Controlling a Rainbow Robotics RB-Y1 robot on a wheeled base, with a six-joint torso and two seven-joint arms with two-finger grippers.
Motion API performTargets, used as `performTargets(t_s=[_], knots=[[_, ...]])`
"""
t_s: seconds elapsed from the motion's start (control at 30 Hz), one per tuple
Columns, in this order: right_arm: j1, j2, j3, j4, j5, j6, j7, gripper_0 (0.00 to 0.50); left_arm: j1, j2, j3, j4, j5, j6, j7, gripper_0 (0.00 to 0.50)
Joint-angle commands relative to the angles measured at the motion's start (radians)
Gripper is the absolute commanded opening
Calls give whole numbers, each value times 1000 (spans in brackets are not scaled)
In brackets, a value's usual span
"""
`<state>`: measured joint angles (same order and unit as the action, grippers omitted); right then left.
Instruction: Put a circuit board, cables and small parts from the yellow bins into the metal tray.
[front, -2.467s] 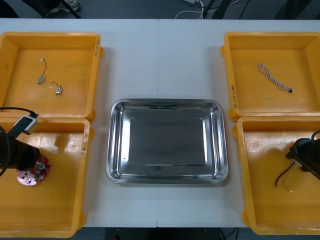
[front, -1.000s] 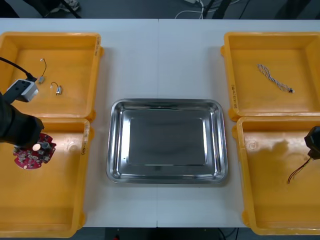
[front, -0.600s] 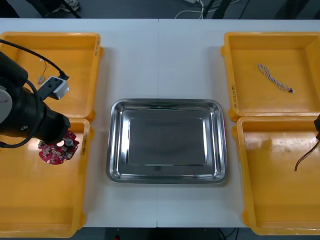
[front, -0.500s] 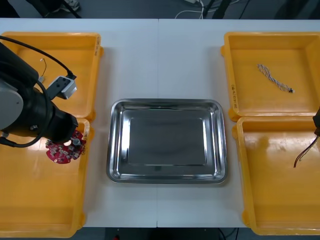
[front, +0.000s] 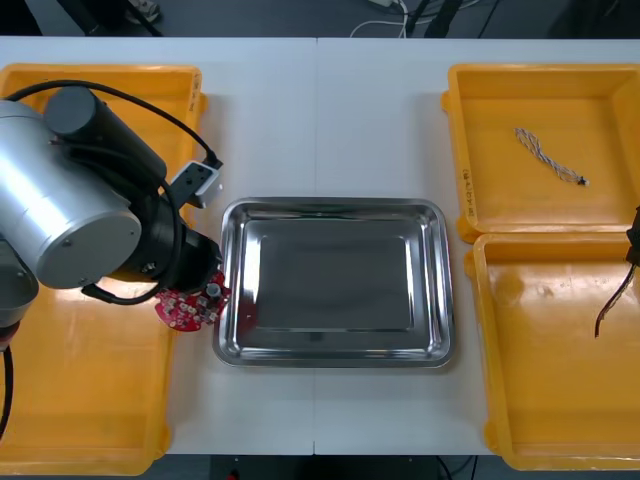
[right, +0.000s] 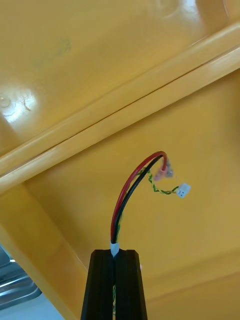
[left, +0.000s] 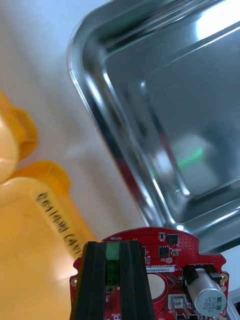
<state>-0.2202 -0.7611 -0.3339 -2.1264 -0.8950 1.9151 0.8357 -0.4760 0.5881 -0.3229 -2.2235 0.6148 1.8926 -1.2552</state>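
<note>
Red circuit board (left: 160, 260) clamped in left gripper (left: 112, 246), beside metal tray (left: 95, 95).
Also: red cable (right: 131, 192) pinched in right gripper (right: 115, 252), over yellow bin (right: 190, 125).

red circuit board (left: 150, 245), silver metal tray (front: 335, 357), yellow bins (front: 100, 72)
black fingers of the left gripper (left: 112, 247) pinch its green block; those of the right gripper (right: 114, 252) pinch a red and black cable (right: 131, 195).

Circuit board (front: 185, 310) at tray's (front: 335, 204) left rim; twisted cable (front: 545, 155) in far right bin (front: 545, 72); second cable (front: 610, 308) over near right bin (front: 478, 330).
</note>
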Motion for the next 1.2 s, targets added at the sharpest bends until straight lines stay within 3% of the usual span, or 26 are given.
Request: performTargets(t_s=[0.03, 0.37, 0.6, 0.83, 1.2], knots=[[-25, -72, -36, -32, -24, 5, 43, 0, -67, -47, -71, 13, -29, -40, 118, 0], [-53, -96, -4, -38, -78, 5, 207, 0, -81, -73, -186, 61, -82, -129, 134, 0], [-116, -107, 85, -47, -162, 5, 221, 0, -84, -91, -235, 119, -107, -196, 134, 0], [-159, -107, 187, -103, -162, 5, 244, 0, -85, -96, -286, 157, -142, -251, 135, 0], [-228, -109, 326, -130, -156, 5, 278, 0, -84, -94, -320, 163, -148, -256, 145, 0]])
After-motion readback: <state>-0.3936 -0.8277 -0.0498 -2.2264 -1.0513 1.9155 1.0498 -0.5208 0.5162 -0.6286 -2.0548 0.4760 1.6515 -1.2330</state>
